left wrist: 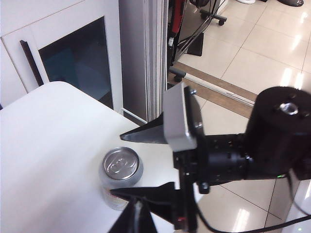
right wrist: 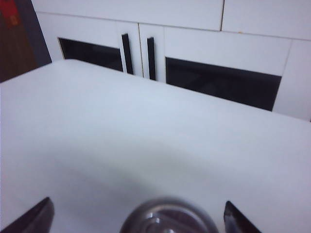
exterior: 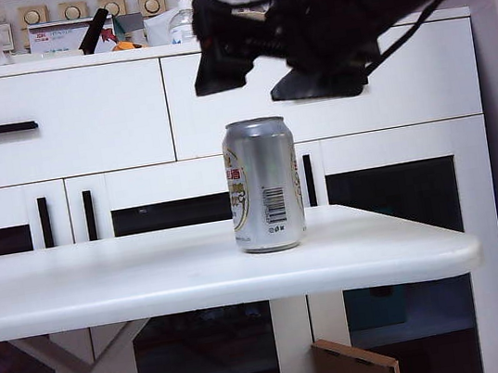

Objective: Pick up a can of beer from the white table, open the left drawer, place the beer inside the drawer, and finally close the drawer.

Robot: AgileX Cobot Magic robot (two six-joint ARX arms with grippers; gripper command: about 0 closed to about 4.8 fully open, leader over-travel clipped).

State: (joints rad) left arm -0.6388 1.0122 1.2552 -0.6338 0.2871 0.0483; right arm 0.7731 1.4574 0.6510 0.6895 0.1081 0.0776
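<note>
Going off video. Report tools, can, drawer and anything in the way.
Right tool open, fingers either side of the beer can, above it. Left tool shut, out of view. Can upright on white table. Left drawer closed. Nothing blocking.

Silver can on white, black hardware around it

The silver aluminium drink can (exterior: 263, 184) bears a gold-and-dark label with a black barcode; the flat white surface (exterior: 104, 283) matches the white drawer front (exterior: 54, 122), whose thin bar handle is black, like the right end effector (left wrist: 146, 162).
</note>
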